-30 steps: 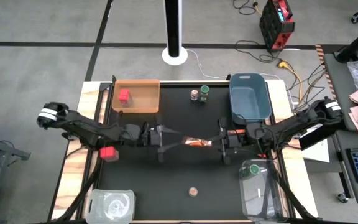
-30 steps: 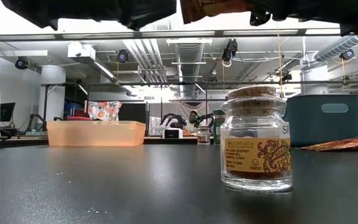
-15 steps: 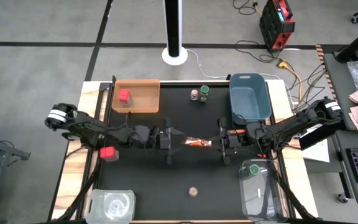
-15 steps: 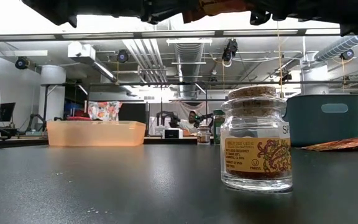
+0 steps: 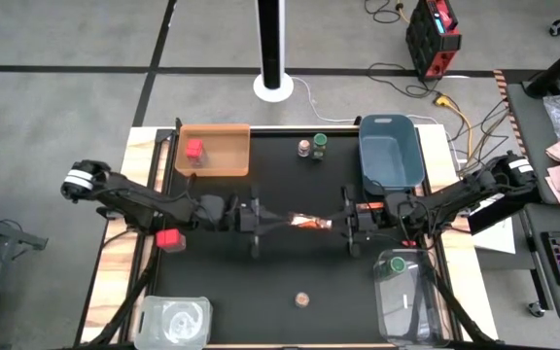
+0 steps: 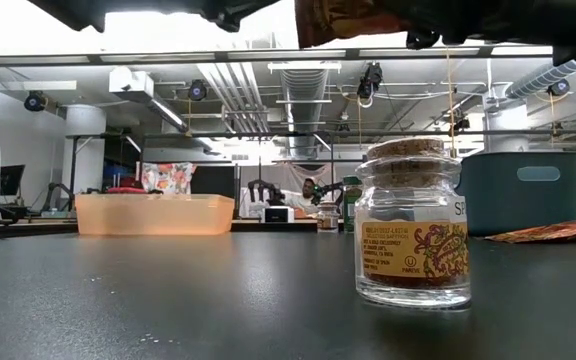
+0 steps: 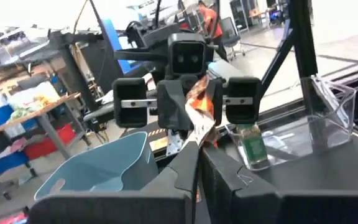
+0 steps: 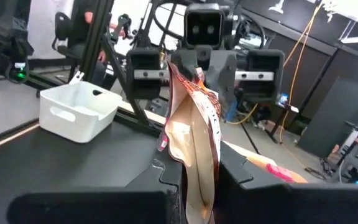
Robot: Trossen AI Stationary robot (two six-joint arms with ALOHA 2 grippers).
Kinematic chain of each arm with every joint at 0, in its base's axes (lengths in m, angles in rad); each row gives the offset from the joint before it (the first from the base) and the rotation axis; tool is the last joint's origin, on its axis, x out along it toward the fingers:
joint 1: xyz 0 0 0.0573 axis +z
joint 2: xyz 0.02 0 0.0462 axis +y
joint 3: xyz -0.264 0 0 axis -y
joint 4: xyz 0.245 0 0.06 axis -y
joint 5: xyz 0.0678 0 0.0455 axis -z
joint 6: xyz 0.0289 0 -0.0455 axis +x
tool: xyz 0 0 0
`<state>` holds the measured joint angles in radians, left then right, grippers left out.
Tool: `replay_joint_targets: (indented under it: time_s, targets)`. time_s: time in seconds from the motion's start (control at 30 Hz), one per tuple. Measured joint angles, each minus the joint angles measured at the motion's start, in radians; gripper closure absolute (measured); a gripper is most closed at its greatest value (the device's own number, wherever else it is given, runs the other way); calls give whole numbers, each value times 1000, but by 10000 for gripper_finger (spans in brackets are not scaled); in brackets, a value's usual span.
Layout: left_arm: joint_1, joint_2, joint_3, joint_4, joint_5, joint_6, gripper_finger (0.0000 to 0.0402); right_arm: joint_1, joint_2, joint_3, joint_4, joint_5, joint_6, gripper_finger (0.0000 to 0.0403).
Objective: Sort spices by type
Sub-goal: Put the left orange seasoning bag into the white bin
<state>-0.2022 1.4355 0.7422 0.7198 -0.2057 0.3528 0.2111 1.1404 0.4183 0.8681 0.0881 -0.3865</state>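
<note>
- High view: a flat brown-orange packet (image 5: 306, 223) is held up over the middle of the black table (image 5: 261, 282), between the left gripper (image 5: 282, 221) and the right gripper (image 5: 336, 223); each is clamped shut on one end of it.
- Same view only: a red cube box (image 5: 194, 149) inside the orange tray (image 5: 229, 160); a second red cube box (image 5: 170, 239) at the table's left edge under the left arm; a green-capped jar (image 5: 320, 146) just beside a tan-capped jar (image 5: 304, 148) at the far edge; a blue tub (image 5: 390, 156) far right; a clear container (image 5: 406, 297) near right holding another green-capped jar (image 5: 394, 264); a second clear container (image 5: 174, 319) near left.
- Low view: a cork-topped jar (image 6: 412, 238) stands upright in front, its label legible; a second packet (image 6: 546, 232) lies flat at right.
- Wrist views: each shows the opposite gripper facing it with the crumpled packet pinched between.
- Room: grey floor, a white pole base (image 5: 273, 86), ceiling ducts, workbenches, a seated person far behind.
</note>
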Motion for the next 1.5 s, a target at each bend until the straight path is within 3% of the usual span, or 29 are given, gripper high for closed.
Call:
replay_joint_targets:
  time_s: [0.23, 0.47, 0.93, 1.13, 1.5]
  targets:
    - [0, -29, 0, -43, -21, -25, 401, 0, 0, 0, 0, 20, 5, 321]
    - [1, -27, 0, -61, -30, -29, 387, 0, 0, 0, 4, 20, -6, 369]
    - [14, -23, 0, -46, -25, -35, 239, 0, 0, 0, 54, 8, -27, 371]
    - [19, -19, 0, -23, -6, -38, 235, 0, 0, 0, 71, 7, -45, 371]
    - [34, 104, 0, 234, 16, 54, 238, 0, 0, 0, 83, 6, -71, 371]
